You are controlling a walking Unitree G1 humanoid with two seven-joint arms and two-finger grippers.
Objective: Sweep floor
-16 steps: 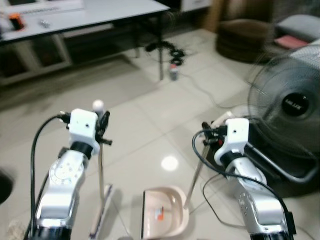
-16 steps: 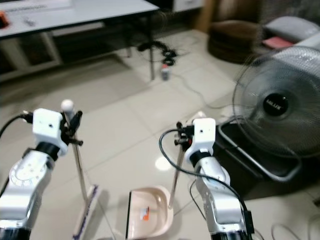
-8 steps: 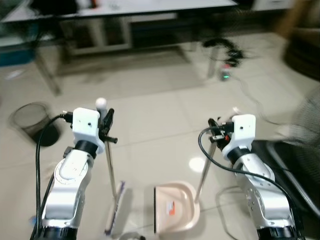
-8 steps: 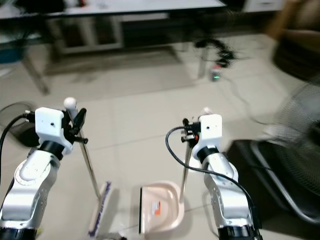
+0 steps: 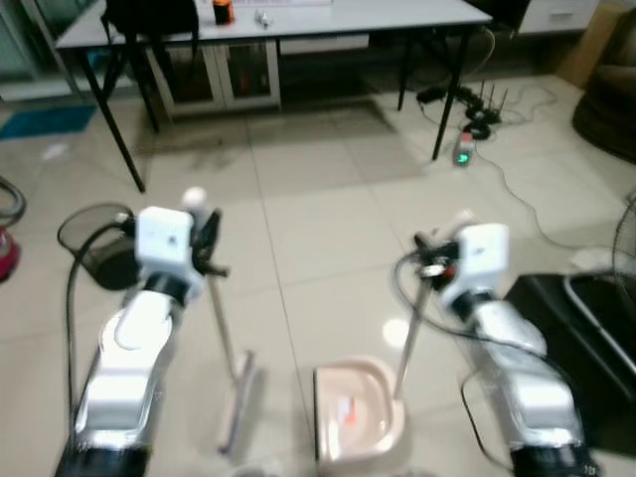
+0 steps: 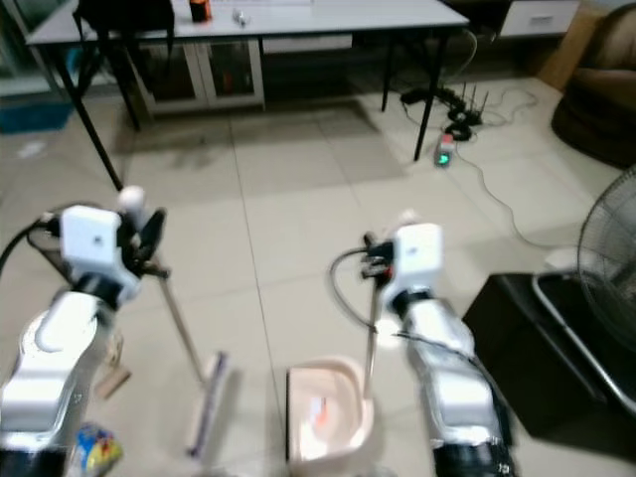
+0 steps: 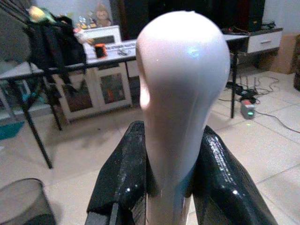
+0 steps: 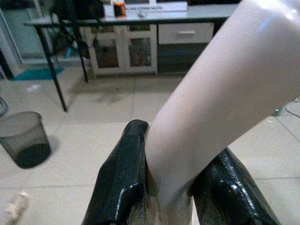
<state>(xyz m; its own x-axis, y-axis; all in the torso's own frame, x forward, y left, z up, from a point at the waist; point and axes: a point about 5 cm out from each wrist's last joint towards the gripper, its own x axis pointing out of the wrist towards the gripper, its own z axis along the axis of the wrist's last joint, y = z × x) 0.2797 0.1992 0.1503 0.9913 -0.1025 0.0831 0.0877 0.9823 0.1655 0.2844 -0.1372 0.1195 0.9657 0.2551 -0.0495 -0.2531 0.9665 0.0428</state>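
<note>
Left gripper (image 7: 171, 187) clamped on broom (image 5: 227, 348) handle; head on floor, near, just left of dustpan (image 5: 358, 417). Right gripper (image 8: 171, 192) clamped on dustpan handle. Litter (image 6: 94, 447) lying near-left of broom, left arm nearer.

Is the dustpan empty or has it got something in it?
Not empty. The dustpan sits flat on the floor with a small orange-red scrap in its tray; what the scrap is cannot be told. The right gripper holds its handle.
</note>
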